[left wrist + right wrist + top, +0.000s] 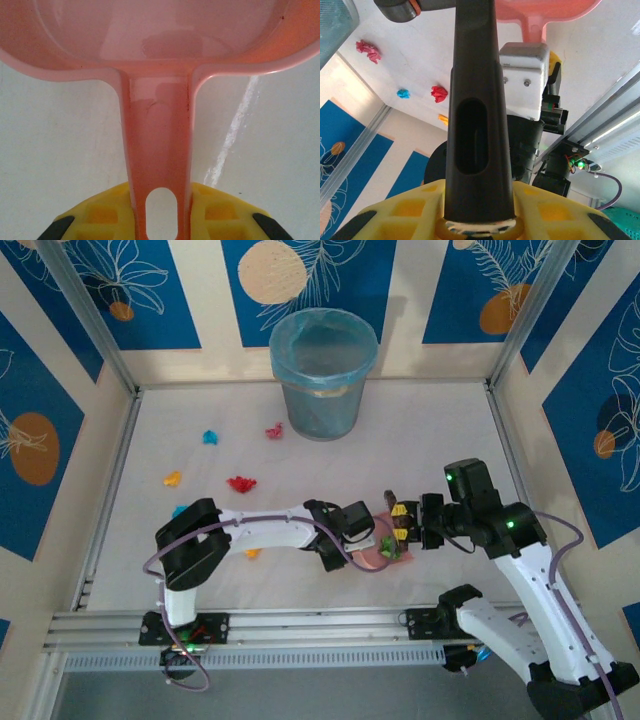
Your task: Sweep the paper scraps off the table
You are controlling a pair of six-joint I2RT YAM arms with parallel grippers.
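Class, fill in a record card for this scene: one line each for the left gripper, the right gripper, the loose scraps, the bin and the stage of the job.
left gripper: shut on the handle of the pink dustpan
right gripper: shut on a dark handle
loose scraps: red scrap, blue scrap, orange scrap and a few more, scattered on the left half of the table
bin: upright at the far edge
stage: sweeping not finished

Bright, even light; soft shadows
Glare streak on the table [235, 130], lower right, left wrist view; dark handle [477, 100] softly blurred
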